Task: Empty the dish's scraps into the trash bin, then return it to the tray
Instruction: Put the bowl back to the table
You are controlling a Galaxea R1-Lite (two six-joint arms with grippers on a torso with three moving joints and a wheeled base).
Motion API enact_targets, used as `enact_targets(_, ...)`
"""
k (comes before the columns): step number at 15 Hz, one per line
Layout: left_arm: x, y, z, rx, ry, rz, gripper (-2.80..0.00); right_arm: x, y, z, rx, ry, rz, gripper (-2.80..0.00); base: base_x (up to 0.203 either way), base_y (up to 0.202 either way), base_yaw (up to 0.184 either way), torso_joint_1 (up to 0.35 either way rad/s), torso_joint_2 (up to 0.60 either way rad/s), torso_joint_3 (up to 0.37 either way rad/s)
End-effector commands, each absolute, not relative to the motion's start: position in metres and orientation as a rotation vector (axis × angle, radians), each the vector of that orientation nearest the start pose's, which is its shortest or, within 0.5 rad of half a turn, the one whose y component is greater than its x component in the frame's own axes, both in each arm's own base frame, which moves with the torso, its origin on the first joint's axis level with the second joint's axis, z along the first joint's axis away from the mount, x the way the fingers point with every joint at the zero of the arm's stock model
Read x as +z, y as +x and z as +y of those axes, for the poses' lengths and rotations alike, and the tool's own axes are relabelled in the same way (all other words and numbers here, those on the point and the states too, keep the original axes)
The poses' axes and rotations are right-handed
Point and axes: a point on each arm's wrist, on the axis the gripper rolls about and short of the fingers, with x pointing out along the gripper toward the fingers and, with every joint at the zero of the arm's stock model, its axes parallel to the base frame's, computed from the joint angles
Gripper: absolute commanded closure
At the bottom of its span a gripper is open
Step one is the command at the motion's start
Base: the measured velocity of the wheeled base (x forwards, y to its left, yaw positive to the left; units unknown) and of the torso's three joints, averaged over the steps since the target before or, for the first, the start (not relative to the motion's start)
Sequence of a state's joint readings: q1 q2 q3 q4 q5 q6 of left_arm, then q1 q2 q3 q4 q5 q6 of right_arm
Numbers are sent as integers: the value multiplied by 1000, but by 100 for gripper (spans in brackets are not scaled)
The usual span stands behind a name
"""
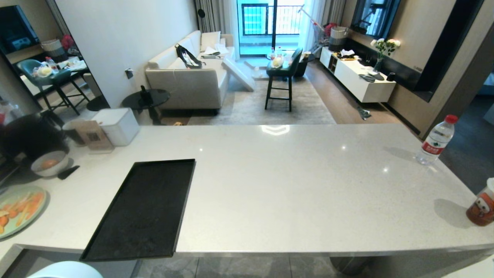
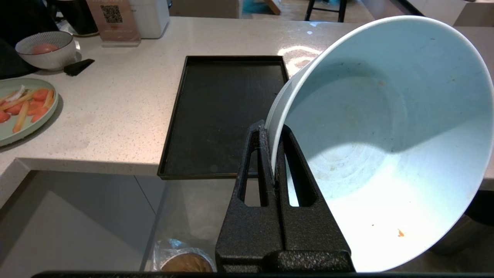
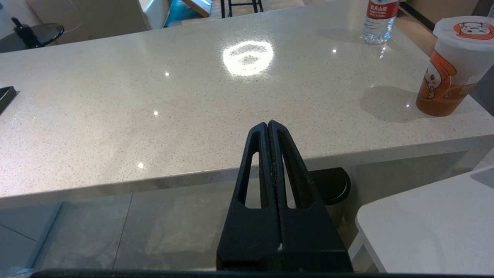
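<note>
My left gripper (image 2: 272, 129) is shut on the rim of the dish (image 2: 386, 135), a pale blue-white bowl held tilted in front of the counter's near edge. Its inside faces the left wrist camera. Of the scraps, one tiny orange speck (image 2: 400, 232) clings inside the dish. The dish's rim (image 1: 65, 270) peeks in at the head view's bottom left. The black tray (image 1: 142, 208) lies bare on the counter, overhanging the near edge. Below it on the floor stands the trash bin (image 2: 185, 260) with its plastic liner. My right gripper (image 3: 268, 124) hangs shut on nothing before the counter edge.
A green plate of orange sticks (image 1: 19, 210) and a greyish bowl with an orange ball (image 1: 49, 163) sit at the counter's left. A water bottle (image 1: 436, 141) and a drink cup (image 1: 482, 204) stand at the right. A dark bagless bin (image 3: 332, 189) stands under the counter.
</note>
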State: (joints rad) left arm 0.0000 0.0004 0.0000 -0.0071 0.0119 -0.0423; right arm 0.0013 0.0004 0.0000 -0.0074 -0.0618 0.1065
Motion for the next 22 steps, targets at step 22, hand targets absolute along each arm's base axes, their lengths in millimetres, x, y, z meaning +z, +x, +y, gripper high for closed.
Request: enact_targets(22, 154, 68, 0, 14, -3, 542, 0, 76, -23, -1, -61, 108, -11, 0, 0, 0, 0, 0, 0, 0)
